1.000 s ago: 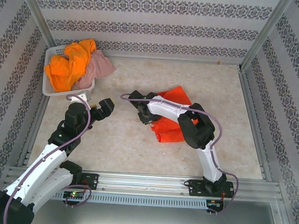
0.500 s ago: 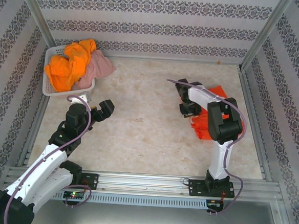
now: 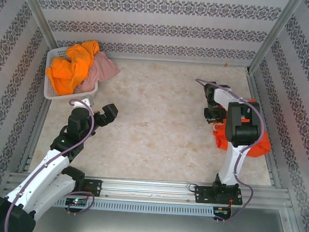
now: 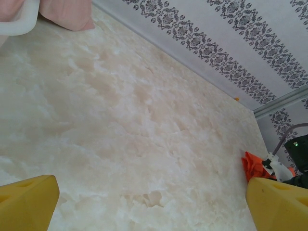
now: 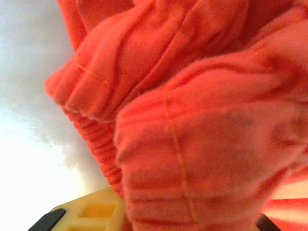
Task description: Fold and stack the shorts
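Bright red-orange shorts (image 3: pixel 257 146) lie bunched at the right side of the table, partly under my right arm. My right gripper (image 3: pixel 213 114) is shut on their edge. In the right wrist view the red-orange shorts (image 5: pixel 192 110) bulge between the jaws of the right gripper (image 5: pixel 159 219), and one yellow finger (image 5: pixel 91 214) shows beneath the ribbed waistband. Yellow-orange shorts (image 3: pixel 72 68) and dusty pink shorts (image 3: pixel 103 70) are heaped in and over the white mesh basket (image 3: pixel 51 92). My left gripper (image 3: pixel 105 112) hangs open over bare table; in the left wrist view the left gripper (image 4: pixel 154 211) holds nothing.
The basket stands in the far left corner against the patterned wall. Metal frame rails (image 3: pixel 264 139) run along the table's right and left sides. In the left wrist view the pink shorts (image 4: pixel 67 12) and the basket rim (image 4: pixel 19 26) sit at top left, the red-orange shorts (image 4: pixel 252 166) far right.
My right arm has swung from the table's middle to the right side, dragging the red-orange shorts with it. The left arm has not moved.
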